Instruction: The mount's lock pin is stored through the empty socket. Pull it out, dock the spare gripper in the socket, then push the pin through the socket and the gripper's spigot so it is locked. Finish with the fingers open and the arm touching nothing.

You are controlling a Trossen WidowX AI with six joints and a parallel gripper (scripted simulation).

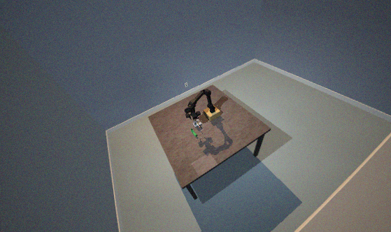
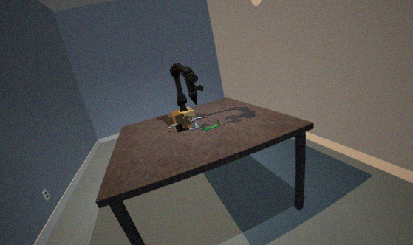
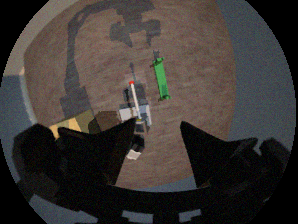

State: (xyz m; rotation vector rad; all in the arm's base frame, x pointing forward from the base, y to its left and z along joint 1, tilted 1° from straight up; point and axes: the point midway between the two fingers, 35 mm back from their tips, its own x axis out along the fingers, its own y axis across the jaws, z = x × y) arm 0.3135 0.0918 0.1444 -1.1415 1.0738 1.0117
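The pale lock pin (image 3: 134,96) (image 2: 201,117) (image 1: 197,124) has a red end and runs into the grey-white mount (image 3: 145,111) (image 2: 194,128). How deep it sits in the socket is too small to tell. A black and white piece (image 3: 134,150) (image 2: 176,128), apparently the spare gripper, stands on the table beside the mount. My gripper (image 3: 158,123) (image 2: 195,102) (image 1: 194,116) is open and empty, pointing down high above the table. In the wrist view its left fingertip overlaps the mount's near edge.
A green cradle (image 3: 161,80) (image 2: 211,128) (image 1: 194,133) with a raised post at each end lies beside the mount. The arm's yellow base block (image 1: 212,113) (image 2: 188,112) (image 3: 75,126) stands close by. The arm's shadow falls across the brown table (image 1: 171,140) (image 2: 154,159).
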